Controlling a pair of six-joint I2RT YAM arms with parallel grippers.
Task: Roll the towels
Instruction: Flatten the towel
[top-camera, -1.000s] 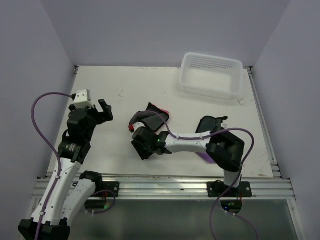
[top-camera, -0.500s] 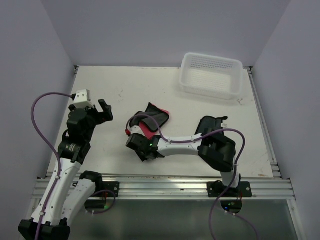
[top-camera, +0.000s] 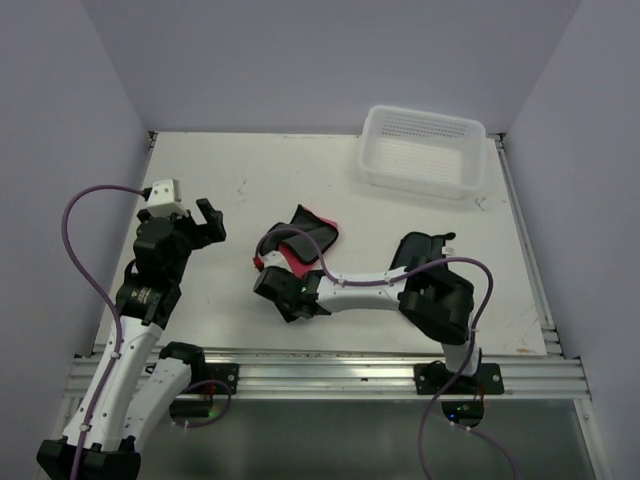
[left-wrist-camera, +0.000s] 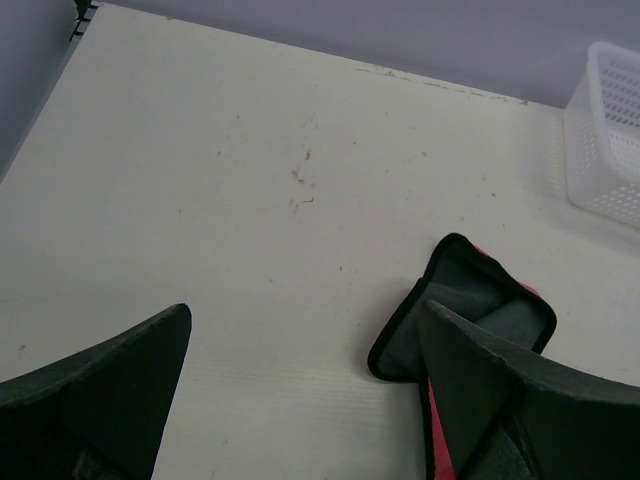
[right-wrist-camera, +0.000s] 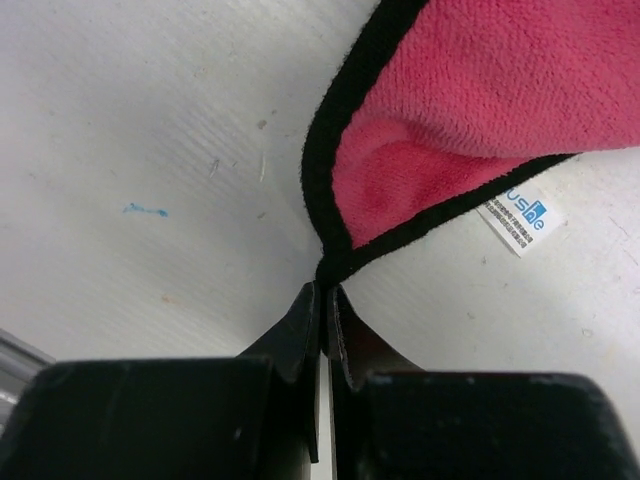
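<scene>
- My right wrist camera shows what the overhead hides: the right gripper (right-wrist-camera: 322, 300) pinched together on the black-edged corner of the pink-red towel (right-wrist-camera: 470, 110), its white label (right-wrist-camera: 518, 213) flat on the table (right-wrist-camera: 130, 130).
- Overhead, that towel (top-camera: 300, 240) lies mid-table; a dark cloth (top-camera: 418, 250), possibly the purple towel, sits by my right arm.
- Left gripper (left-wrist-camera: 300, 385) hangs spread wide, holding nothing.
- A second ago the right gripper's jaws stood apart, slightly further right.

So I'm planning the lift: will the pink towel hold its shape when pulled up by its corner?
Probably not. The pink towel is plush terry already folding over itself, so it should drape limply. The right claw pinches only the black-trimmed corner, so it may slip out.
</scene>
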